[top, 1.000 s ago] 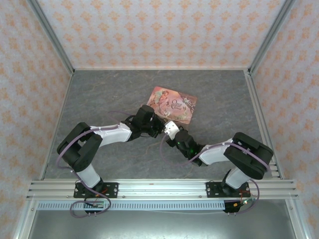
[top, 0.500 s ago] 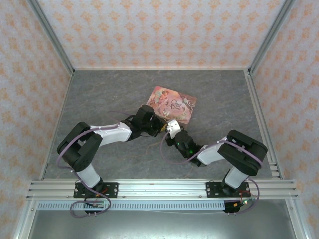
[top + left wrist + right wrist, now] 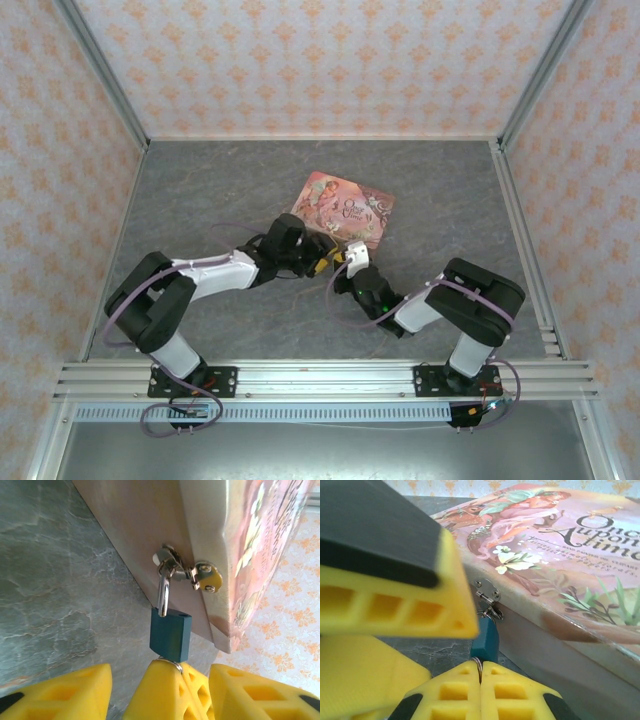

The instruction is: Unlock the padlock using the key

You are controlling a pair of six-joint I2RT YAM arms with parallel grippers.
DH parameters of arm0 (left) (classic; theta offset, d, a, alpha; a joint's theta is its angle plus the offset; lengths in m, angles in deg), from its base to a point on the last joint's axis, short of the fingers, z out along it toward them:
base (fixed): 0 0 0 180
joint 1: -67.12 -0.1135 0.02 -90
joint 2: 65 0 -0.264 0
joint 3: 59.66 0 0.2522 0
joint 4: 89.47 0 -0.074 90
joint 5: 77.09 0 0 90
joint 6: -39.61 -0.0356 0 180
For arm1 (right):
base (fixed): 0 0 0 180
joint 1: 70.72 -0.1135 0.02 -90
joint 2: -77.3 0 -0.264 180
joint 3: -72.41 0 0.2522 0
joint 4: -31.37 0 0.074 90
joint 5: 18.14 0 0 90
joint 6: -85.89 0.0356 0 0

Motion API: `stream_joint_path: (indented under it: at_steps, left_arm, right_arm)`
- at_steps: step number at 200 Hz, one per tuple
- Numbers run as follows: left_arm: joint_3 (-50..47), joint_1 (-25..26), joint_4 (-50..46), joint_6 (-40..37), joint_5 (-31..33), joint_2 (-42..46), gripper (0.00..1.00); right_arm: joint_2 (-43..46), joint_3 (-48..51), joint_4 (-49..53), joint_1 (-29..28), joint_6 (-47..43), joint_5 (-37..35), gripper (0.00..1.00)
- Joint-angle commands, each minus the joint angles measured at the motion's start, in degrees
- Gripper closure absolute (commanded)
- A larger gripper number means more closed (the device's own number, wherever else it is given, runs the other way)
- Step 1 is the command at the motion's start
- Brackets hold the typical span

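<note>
Left hand [image 3: 322, 261] apart, flanking padlock [image 3: 170, 634] hanging on tin [image 3: 150, 530]. Right hand [image 3: 480, 672] clamped on key ring [image 3: 477, 663] beneath.

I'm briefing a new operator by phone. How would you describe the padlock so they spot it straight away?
Find the pink illustrated tin on the grey table. A small metal hasp sits on its plain side wall, and the padlock hangs from it by a silver shackle. It is a tiny dark teal block, set against the silver hasp and pink tin.

The lid of the pink tin [image 3: 540, 555] reads "Once Upon A Time", partly cut off.
</note>
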Motion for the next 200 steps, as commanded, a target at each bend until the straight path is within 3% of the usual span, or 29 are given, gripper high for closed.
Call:
stream_joint_path:
  at_steps: [1, 74, 106, 146, 175, 200]
  left_arm:
    - [-1.94, -1.42, -3.78, -3.7, 2.45, 3.8, 0.43]
    - [-4.65, -5.12, -16.91, -14.23, 10.73, 16.83, 0.34]
    - [-5.18, -6.1, -21.48, -16.64, 13.78, 21.85, 0.31]
    - [-5.2, -6.5, -24.57, -18.19, 15.26, 24.74, 0.3]
    - [-5.31, -6.81, -25.02, -18.45, 15.3, 25.15, 0.3]
    - [-5.03, -6.88, -25.31, -18.71, 15.14, 25.0, 0.29]
  right_arm:
    - [-0.37, 1.72, -2.2, 0.1, 7.44, 0.28, 1.0]
    - [3.81, 3.55, 1.17, 0.11, 27.03, 3.07, 1.0]
    - [6.58, 2.94, 9.37, 1.01, 39.45, 5.59, 1.0]
    - [7.56, 4.07, 11.08, 2.43, 48.25, 9.15, 1.0]
    - [6.92, 2.15, 16.57, 5.26, 52.44, 16.42, 1.0]
    - [5.14, 2.51, 14.27, 5.72, 54.3, 18.09, 1.0]
